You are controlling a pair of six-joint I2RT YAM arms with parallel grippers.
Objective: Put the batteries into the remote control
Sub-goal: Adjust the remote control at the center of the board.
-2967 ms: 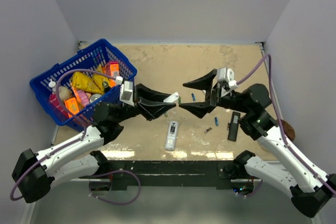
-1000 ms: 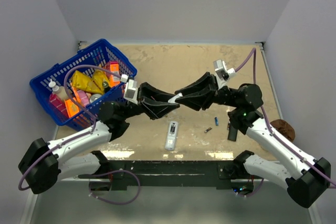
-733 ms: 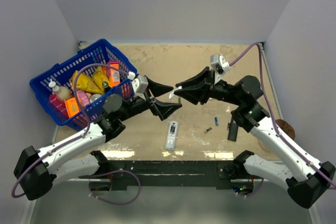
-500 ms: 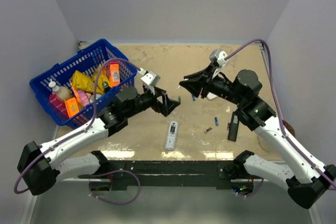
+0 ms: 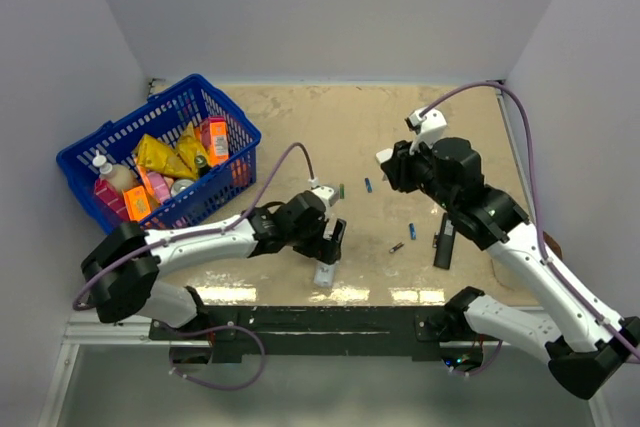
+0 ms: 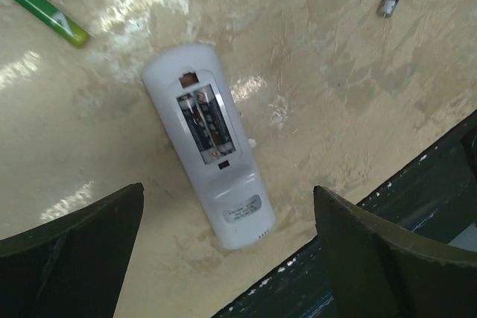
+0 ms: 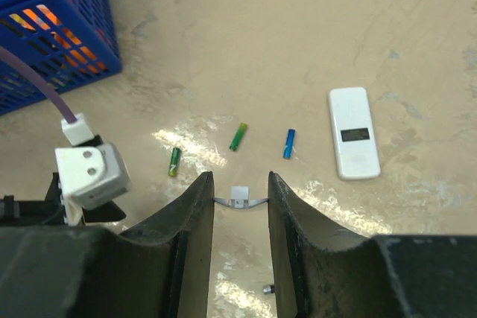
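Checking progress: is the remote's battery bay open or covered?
Open: the left wrist view shows the remote control uncovered, two batteries seated inside.

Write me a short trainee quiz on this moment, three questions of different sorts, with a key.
1. How many batteries sit in the open bay of the remote control? A) none B) two C) four
2. True or false: the left tool is shut on the remote control.
3. Which tool holds the small white piece?

Key
1. B.
2. False: the left tool's jaws stand wide open, one on either side of the remote control.
3. The right tool.
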